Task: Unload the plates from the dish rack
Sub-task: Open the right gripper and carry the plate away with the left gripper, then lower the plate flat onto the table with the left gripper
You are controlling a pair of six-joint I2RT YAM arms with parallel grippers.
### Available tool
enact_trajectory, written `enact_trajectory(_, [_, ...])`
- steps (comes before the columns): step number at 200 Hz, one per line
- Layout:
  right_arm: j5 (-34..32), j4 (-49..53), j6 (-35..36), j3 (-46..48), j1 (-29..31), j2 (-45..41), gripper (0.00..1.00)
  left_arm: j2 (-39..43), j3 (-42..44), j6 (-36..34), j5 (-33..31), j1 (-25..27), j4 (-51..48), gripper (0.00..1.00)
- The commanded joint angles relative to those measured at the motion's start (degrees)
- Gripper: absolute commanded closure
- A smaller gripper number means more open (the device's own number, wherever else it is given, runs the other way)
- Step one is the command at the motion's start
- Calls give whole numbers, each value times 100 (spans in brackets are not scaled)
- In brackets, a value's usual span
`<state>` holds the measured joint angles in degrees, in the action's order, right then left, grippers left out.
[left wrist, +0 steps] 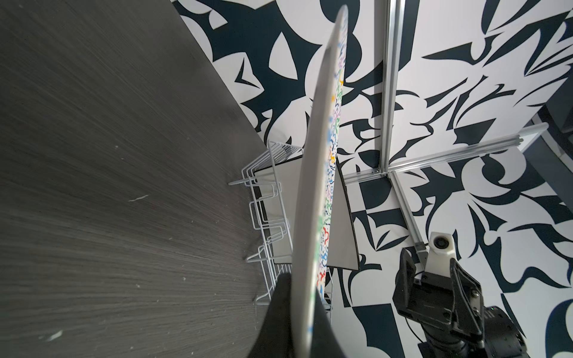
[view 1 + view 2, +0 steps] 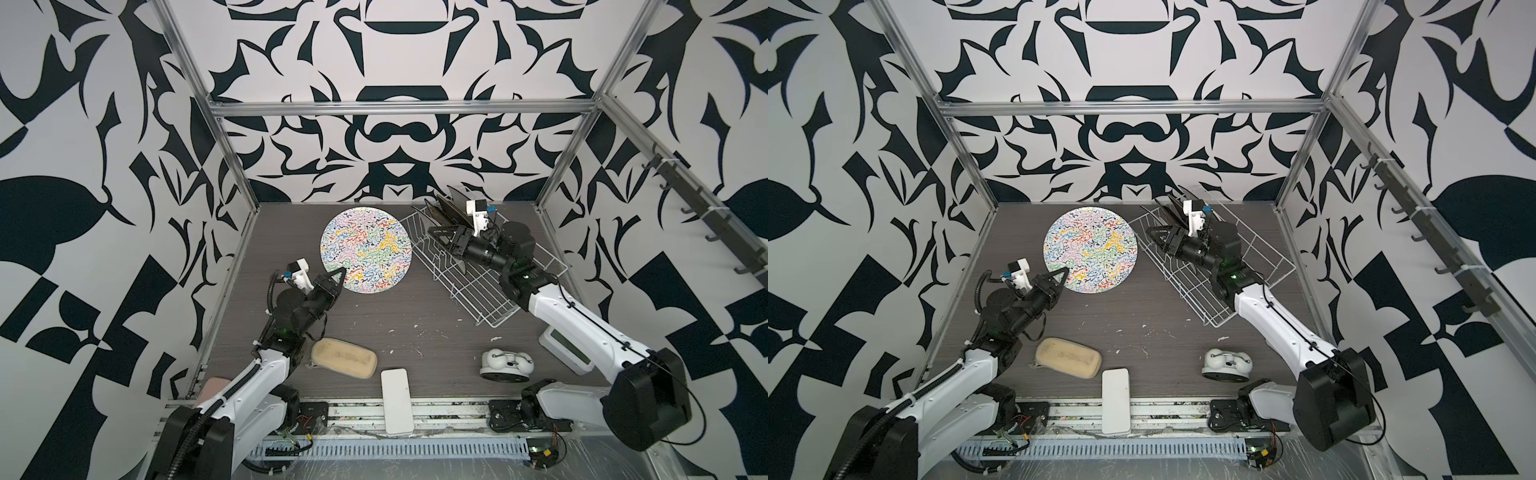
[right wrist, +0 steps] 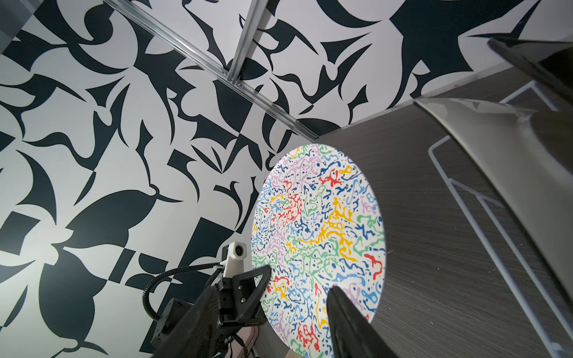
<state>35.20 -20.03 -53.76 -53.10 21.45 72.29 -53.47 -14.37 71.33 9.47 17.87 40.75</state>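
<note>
The round plate (image 2: pixel 365 249) with multicolour squiggles is out of the dish rack (image 2: pixel 478 291). It is held to the rack's left, over the far middle of the table, patterned face up in both top views. The left gripper (image 2: pixel 341 276) is clamped tight on its near-left rim. In the left wrist view the plate shows edge-on, rising from between the dark fingers (image 1: pixel 276 325). The other plates stand in the far end of the rack: dark square plates (image 2: pixel 446 205) leaning together, and a square plate with a white back (image 1: pixel 342 229) just inside the wire end wall. The right gripper (image 2: pixel 431 239) hovers over the rack's far half, near those plates, jaws parted with nothing between them.

The rack is white wire and lies askew on the right side of the table (image 2: pixel 291 232), one long side towards the right wall. The tabletop is dark grey wood grain, flecked with small white scraps and scuffs. Towards the near edge lie a beige sponge (image 2: pixel 344 357), a white flat block (image 2: pixel 397 401) overhanging the front rail, and a white twin-bell clock (image 2: pixel 507 363). A white device with a pale screen (image 2: pixel 567 351) sits partly under the right arm. Walls on three sides carry a bold black-and-white pattern, framed with aluminium bars (image 2: pixel 399 108)
</note>
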Motion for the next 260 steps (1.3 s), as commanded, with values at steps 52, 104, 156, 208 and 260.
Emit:
enact_trajectory(52, [13, -195, 203, -40, -27, -186, 41, 1146, 496, 83, -1018, -240, -356, 100])
enact_trajectory(104, [-52, 145, 460, -80, -37, -333, 41, 1804, 475, -136, -1131, -822, -1359, 100])
enact_trajectory(156, [-178, 579, 728, -100, -42, -536, 41, 1577, 440, 20, -84, -2085, -1144, 100])
enact_trajectory(208, [-289, 906, 925, -95, -36, -659, 41, 916, 470, 312, 599, -2933, -450, 100])
enact_trajectory(260, [-336, 1090, 986, -191, -43, -533, 41, -28, 418, 395, 928, -3424, 210, 100])
